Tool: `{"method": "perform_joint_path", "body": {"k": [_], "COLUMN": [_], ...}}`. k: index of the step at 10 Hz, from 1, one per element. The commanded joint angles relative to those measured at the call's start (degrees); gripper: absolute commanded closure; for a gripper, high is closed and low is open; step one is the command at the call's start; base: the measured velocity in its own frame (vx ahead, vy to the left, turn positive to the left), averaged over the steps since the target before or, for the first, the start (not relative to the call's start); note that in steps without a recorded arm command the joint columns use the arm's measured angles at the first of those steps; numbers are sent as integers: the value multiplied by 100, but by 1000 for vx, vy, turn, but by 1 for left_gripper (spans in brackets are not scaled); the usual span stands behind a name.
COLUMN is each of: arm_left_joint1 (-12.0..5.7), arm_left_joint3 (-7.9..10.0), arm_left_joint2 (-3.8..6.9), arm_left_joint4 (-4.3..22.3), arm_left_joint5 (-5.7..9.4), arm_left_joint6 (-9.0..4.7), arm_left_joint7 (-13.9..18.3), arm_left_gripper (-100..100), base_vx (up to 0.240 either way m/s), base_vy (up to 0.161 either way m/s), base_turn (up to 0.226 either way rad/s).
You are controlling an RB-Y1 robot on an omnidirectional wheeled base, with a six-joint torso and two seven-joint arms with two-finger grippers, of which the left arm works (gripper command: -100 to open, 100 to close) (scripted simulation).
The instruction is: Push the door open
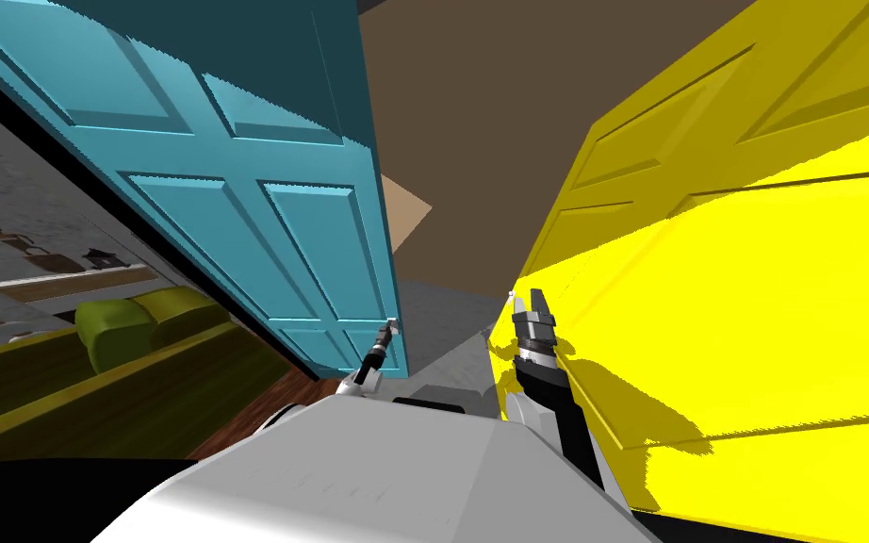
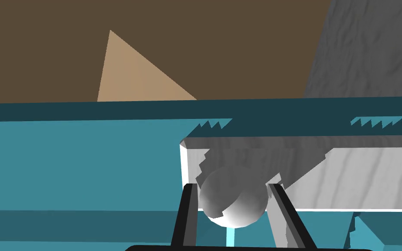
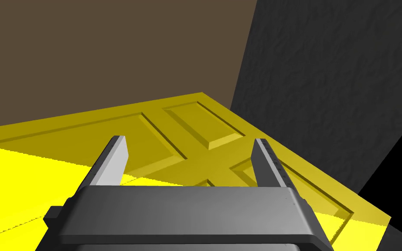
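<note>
Doors: two, both panelled. A teal door point(image 1: 263, 189) is on my left and a yellow door point(image 1: 753, 283) on my right, with a brown wall point(image 1: 480, 94) showing between them.
Knob: one grey ball point(image 2: 233, 202), set on a pale plate point(image 2: 348, 183) by the teal door's dark edge.
Left pincer point(image 1: 390, 327): clenched on the knob, one finger at each side of it, low on the teal door's free edge.
Right pincer point(image 1: 529, 300): released, its two fingers point(image 3: 113, 161) spread wide. It is just beside the yellow door's face; whether it touches I cannot tell.
Sofa: one, olive point(image 1: 122, 330), far left, beyond the teal door.
</note>
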Motion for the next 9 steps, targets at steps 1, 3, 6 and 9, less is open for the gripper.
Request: {"method": "perform_joint_path", "body": {"k": [1, 3, 6, 9], "arm_left_joint1": [68, 68, 75, 81], "arm_left_joint3": [84, 84, 237, 380], "arm_left_joint2": [58, 58, 82, 105], "arm_left_joint4": [-194, -194, -178, -163], "arm_left_joint5": [42, 42, 129, 209], "arm_left_joint6": [74, 74, 74, 74], "arm_left_joint7": [-41, -41, -106, -167], "arm_left_gripper": [100, 100, 100, 100], "base_vx": [141, 35, 133, 129], "base_vy": [-64, 14, -72, -55], "base_turn": [43, -5, 55, 37]}}
